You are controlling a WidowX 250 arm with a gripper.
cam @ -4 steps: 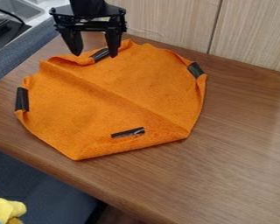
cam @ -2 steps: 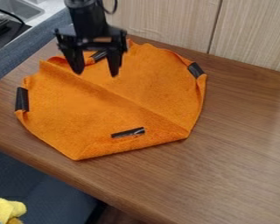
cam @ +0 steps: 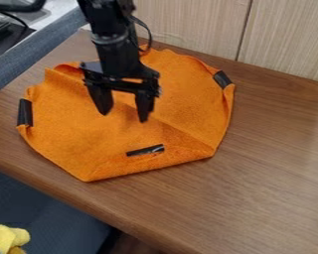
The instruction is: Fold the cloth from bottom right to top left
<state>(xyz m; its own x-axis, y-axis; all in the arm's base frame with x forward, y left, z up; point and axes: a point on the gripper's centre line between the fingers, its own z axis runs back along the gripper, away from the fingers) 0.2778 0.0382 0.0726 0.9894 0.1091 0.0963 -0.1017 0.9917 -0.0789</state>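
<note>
The black gripper hangs over the middle of the orange cloth, its two fingers spread apart with nothing held between them. Below and slightly right of the fingertips is a black strip near the cloth's lower edge. The cloth lies on the wooden table with its edges turned in at several places and a crease running diagonally from upper left to lower right. More black patches mark its left edge and its right edge. The arm hides part of the cloth's top.
Bare wooden tabletop extends to the right of the cloth. A wood-grain panel stands along the back. At the lower left, beyond the table edge, lies a yellow item. A sink is at the upper left.
From the cloth's top edge, the gripper has moved down the view and somewhat right, to over its middle. The cloth has kept its shape and place.
</note>
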